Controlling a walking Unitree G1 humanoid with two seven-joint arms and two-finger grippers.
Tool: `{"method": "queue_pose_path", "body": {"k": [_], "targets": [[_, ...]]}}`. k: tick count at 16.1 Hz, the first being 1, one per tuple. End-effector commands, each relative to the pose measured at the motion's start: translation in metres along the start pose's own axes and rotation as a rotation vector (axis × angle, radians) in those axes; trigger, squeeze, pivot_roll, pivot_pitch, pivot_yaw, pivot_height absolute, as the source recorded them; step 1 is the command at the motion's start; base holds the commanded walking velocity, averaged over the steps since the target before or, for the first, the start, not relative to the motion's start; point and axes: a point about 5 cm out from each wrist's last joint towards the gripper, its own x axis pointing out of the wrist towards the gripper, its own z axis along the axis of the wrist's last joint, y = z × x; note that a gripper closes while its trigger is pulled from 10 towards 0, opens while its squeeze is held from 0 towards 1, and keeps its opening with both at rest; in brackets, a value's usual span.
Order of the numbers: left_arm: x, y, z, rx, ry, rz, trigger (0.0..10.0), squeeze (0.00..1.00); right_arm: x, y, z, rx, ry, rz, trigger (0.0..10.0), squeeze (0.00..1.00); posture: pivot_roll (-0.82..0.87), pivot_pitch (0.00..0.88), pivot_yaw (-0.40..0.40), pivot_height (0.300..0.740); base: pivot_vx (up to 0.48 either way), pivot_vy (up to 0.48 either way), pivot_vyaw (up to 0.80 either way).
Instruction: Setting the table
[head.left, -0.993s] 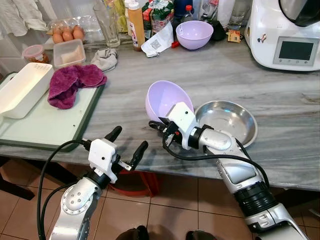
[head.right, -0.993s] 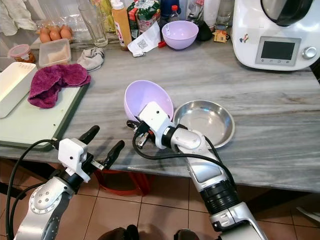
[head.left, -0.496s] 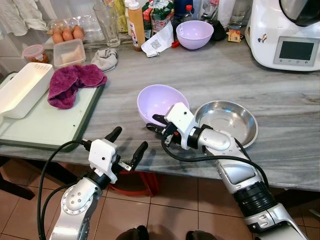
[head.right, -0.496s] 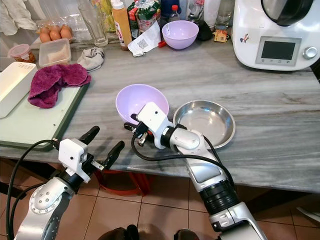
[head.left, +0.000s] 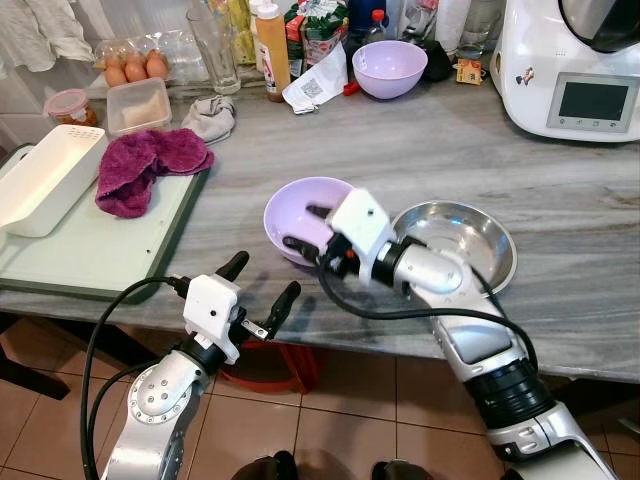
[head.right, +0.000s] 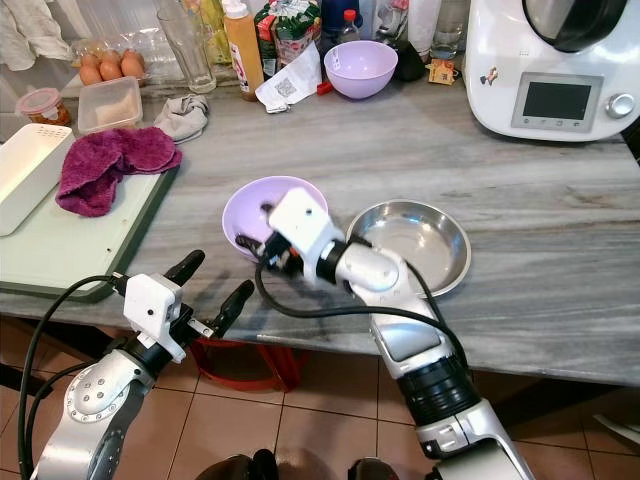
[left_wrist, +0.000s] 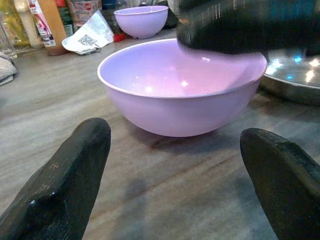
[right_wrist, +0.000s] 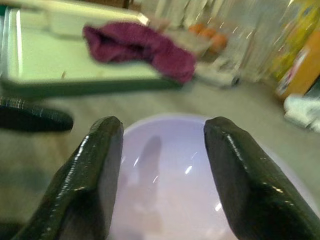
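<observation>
While upright just beside the steel pan (head.left: 455, 240), lavender bowl (head.left: 300, 205): right gripper (head.left: 305, 228) over it, fingers apart; left gripper (head.left: 262, 290) near, spread.

A home kitchen: marble counter (head.left: 560, 170), eggs (head.left: 135, 70), food processor (head.left: 575, 65).
</observation>
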Motion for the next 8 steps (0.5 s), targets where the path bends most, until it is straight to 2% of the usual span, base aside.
{"method": "queue_pose_path", "body": {"k": [1, 5, 6, 8], "targets": [[0.0, -0.001, 0.001, 0.008, 0.004, 0.003, 10.0, 0.0, 0.0, -0.004, 0.016, -0.036, -0.059, -0.034, 10.0, 1.0, -0.12, 0.167, 0.081, 0.74, 0.0, 0.0, 0.0], [0.002, -0.001, 0.004, -0.001, -0.022, 0.011, 10.0, 0.0, -0.018, -0.023, 0.022, -0.056, -0.106, -0.247, 10.0, 1.0, -0.13, 0.168, 0.077, 0.74, 0.0, 0.0, 0.0], [0.002, -0.001, 0.004, -0.002, -0.021, 0.012, 10.0, 0.0, -0.027, -0.029, 0.022, -0.071, -0.105, -0.322, 10.0, 1.0, -0.13, 0.169, 0.078, 0.74, 0.0, 0.0, 0.0], [0.003, 0.0, 0.003, -0.002, -0.019, 0.013, 10.0, 0.0, -0.034, -0.034, 0.021, -0.082, -0.094, -0.373, 10.0, 1.0, -0.14, 0.169, 0.078, 0.74, 0.0, 0.0, 0.0]]}}
